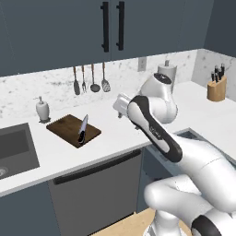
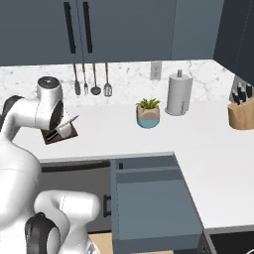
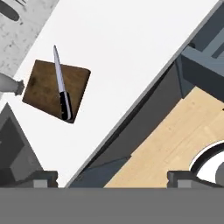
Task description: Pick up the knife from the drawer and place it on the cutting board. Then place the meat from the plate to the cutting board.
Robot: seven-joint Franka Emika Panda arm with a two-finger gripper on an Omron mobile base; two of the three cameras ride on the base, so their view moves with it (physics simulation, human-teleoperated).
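The knife (image 1: pixel 83 129) lies on the dark brown cutting board (image 1: pixel 69 125), its silver blade pointing toward the wall and its black handle (image 3: pixel 64 105) near the board's front edge. My gripper (image 3: pixel 111 177) is open with nothing between its fingers. It hangs above the counter, right of the board (image 3: pixel 43 89), and looks down on it. From the right base camera the gripper (image 2: pixel 67 128) overlaps the board (image 2: pixel 55 136). The blue-grey drawer (image 2: pixel 149 203) stands pulled out under the counter corner. The plate and the meat are out of view.
A sink (image 1: pixel 14 147) and a soap dispenser (image 1: pixel 42 109) sit left of the board. Utensils (image 1: pixel 90 80) hang on the wall. A potted plant (image 2: pixel 148 113), a paper towel roll (image 2: pixel 178 94) and a knife block (image 2: pixel 241 111) stand on the counter.
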